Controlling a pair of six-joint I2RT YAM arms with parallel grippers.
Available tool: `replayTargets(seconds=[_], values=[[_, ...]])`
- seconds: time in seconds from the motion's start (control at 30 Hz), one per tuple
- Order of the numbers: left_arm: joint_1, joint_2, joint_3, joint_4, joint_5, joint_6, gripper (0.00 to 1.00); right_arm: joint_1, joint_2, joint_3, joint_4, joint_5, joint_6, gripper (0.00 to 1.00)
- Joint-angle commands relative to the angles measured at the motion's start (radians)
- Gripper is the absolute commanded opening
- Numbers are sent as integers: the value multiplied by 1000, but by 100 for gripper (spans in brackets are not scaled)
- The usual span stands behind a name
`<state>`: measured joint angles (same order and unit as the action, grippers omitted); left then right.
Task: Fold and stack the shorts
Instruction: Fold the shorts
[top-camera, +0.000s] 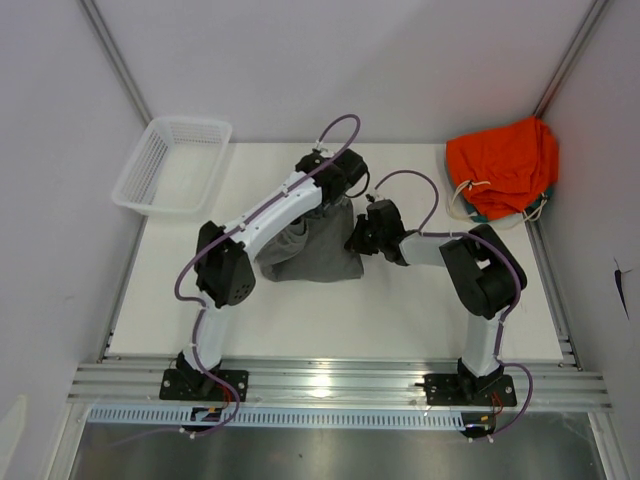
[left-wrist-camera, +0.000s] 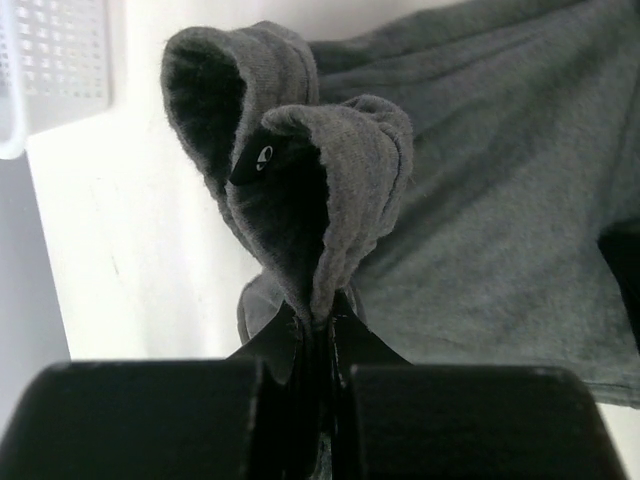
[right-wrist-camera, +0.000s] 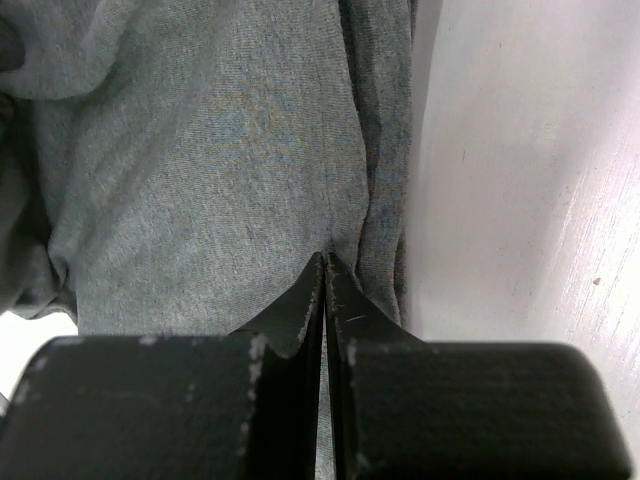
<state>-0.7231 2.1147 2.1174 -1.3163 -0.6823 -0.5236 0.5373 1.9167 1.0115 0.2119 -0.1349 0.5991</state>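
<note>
The grey shorts (top-camera: 318, 250) lie bunched in the middle of the white table, between my two grippers. My left gripper (top-camera: 335, 197) is at their far edge. In the left wrist view it (left-wrist-camera: 322, 318) is shut on a raised, bunched fold of the shorts (left-wrist-camera: 480, 200), and a tiny dark tag (left-wrist-camera: 260, 156) shows on that fold. My right gripper (top-camera: 362, 236) is at their right edge. In the right wrist view it (right-wrist-camera: 325, 262) is shut, its tips pinching the shorts (right-wrist-camera: 220, 140) near a seam beside the bare table.
A white mesh basket (top-camera: 140, 170) stands at the table's far left corner and also shows in the left wrist view (left-wrist-camera: 60, 60). A bright orange garment (top-camera: 503, 160) with a white drawstring lies heaped at the far right. Side walls stand close on both sides.
</note>
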Motion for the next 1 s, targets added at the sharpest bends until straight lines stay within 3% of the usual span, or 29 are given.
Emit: replayTargets(seconds=[0.0, 0.27, 0.67, 0.77, 0.83, 0.87, 0.97], values=[[-33, 14, 70, 19, 7, -39, 0, 3, 21, -28, -5, 41, 10, 0], [-58, 37, 66, 136, 139, -61, 1, -2, 27, -33, 15, 21, 31, 0], [-64, 91, 69, 192, 176, -154, 3, -11, 31, -44, 37, 6, 53, 0], [-65, 99, 73, 192, 184, -162, 12, -16, 28, -47, 37, 6, 56, 0], [-65, 99, 72, 204, 204, -162, 39, -17, 21, -51, 35, 11, 56, 0], [-65, 97, 61, 218, 211, -162, 57, -23, 18, -51, 34, 11, 56, 0], [-65, 76, 35, 255, 254, -164, 78, -30, 1, -56, 21, 20, 56, 0]])
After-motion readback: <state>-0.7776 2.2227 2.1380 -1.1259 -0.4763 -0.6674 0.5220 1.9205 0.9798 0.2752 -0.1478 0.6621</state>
